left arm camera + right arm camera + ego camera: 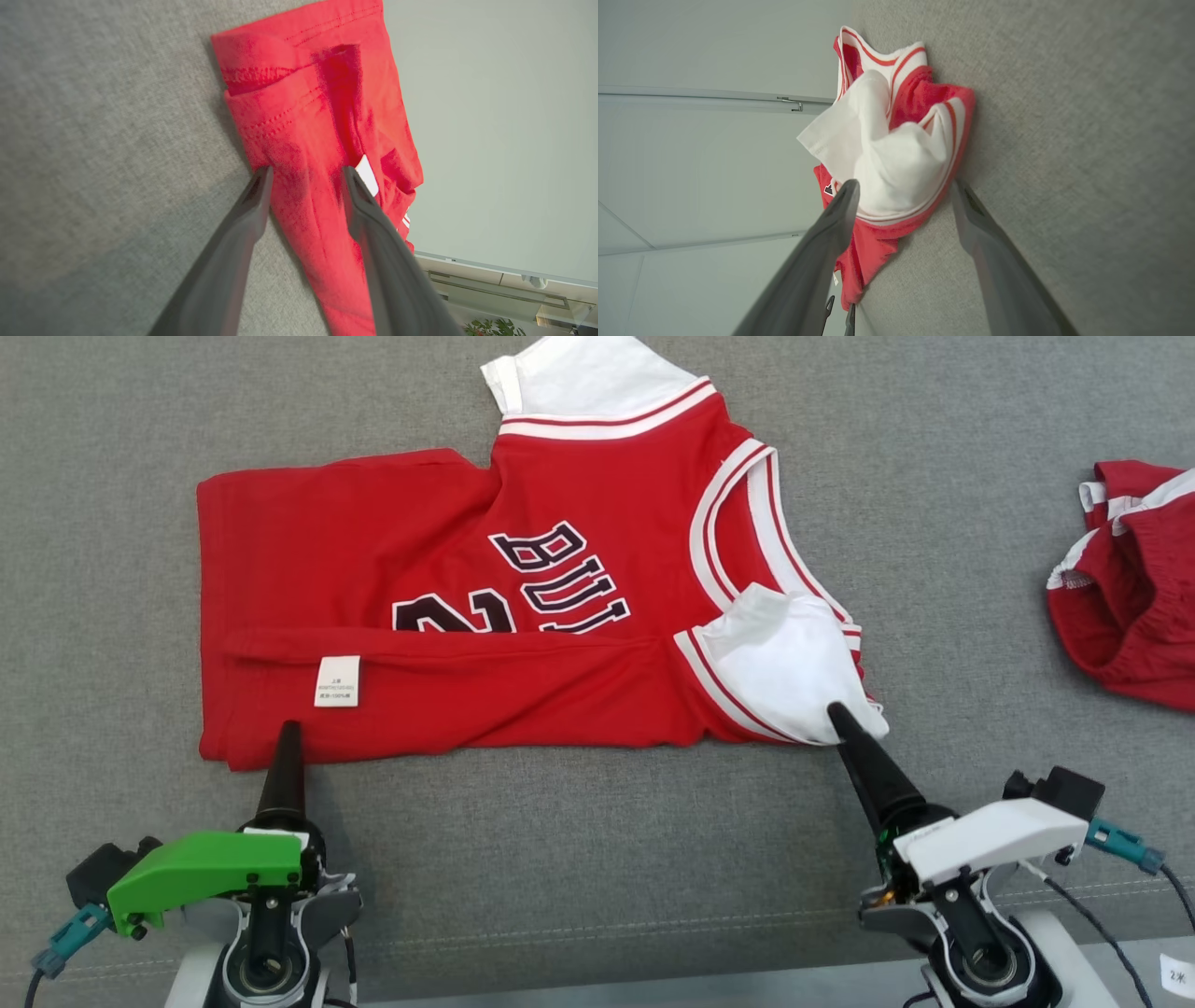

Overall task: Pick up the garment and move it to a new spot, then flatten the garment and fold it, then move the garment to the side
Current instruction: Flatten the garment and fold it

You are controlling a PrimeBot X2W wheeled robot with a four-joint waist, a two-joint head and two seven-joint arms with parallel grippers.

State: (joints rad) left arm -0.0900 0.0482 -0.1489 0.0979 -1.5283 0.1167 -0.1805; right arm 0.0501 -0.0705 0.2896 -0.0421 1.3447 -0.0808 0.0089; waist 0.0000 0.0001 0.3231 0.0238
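now | left claw (306, 171), right claw (906, 185): spread | straddling jersey (373, 569) edge

The jersey (523, 644), red with white trim, white sleeves and black lettering, lies flat and folded lengthwise, stretching from the left gripper (306, 173) across to the right gripper (904, 186). Its near edge sits between the left gripper's fingertips, with a white label (337, 680) just beyond them. A rumpled white sleeve (789, 663) lies at the right gripper's fingertips, partly between them.
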